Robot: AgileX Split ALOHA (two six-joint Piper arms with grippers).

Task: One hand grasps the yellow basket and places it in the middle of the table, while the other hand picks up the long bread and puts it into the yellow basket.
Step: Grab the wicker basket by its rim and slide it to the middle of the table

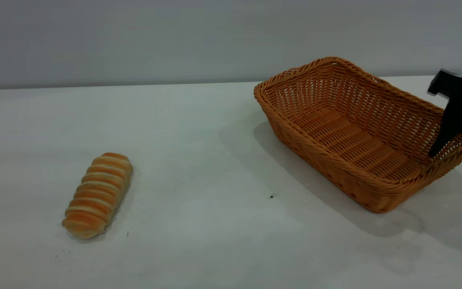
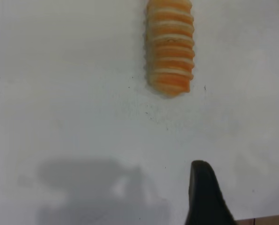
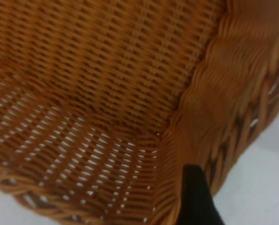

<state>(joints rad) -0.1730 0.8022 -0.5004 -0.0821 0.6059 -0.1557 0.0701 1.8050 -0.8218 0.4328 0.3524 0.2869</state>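
The exterior view shows the wide white table (image 1: pixel 199 132) with the small ridged bread roll striped in orange-brown and cream (image 1: pixel 98 195) lying flat at the lower left of the frame. Its long axis is seen running from the lower left up toward the upper right, tilted only a little off the vertical of the picture. Well apart from it, at the right of the frame, the large rectangular orange-tan wicker basket (image 1: pixel 335 132) is set on the table, its long axis slanting from the upper left down to the lower right.

At the far right edge the black two-fingered right gripper (image 1: pixel 457 162) is placed astride the basket's short end wall: one finger is seen inside the basket against the openwork side, the other outside near the table. The fingers are held apart with the braided rim between them; whether they press on it cannot be told.

In the left wrist view one dark fingertip (image 2: pixel 202 192) of the left gripper is seen above bare table, apart from the roll's near end. How its fingers stand cannot be told.
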